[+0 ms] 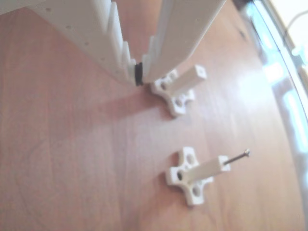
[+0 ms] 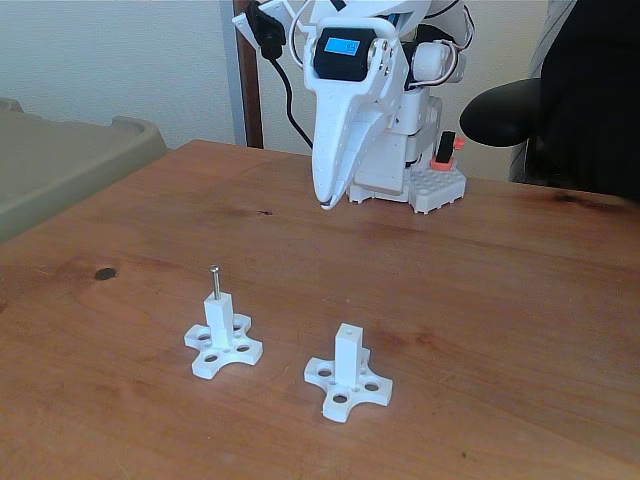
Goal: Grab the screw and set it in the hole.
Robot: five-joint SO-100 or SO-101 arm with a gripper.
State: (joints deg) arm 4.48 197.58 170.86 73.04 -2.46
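- Screw stands upright in the tip of a white post, its shiny head on top and part of its thin shank showing above the post.
- That post, on its cross-shaped base, sits on the wooden table towards the near edge, left of centre in the fixed view.
- A second post stands just to the right of it, and the hole in its tip is open.
- Up above, the gripper hangs in the air towards the table's far edge, well apart from the screw and from both posts.
- From the other view, the gripper shows its toothed white fingers pinched almost together, only a narrow dark sliver between the tips, holding nothing.
- In that same view the screw pokes out of its post well clear of the fingertips.
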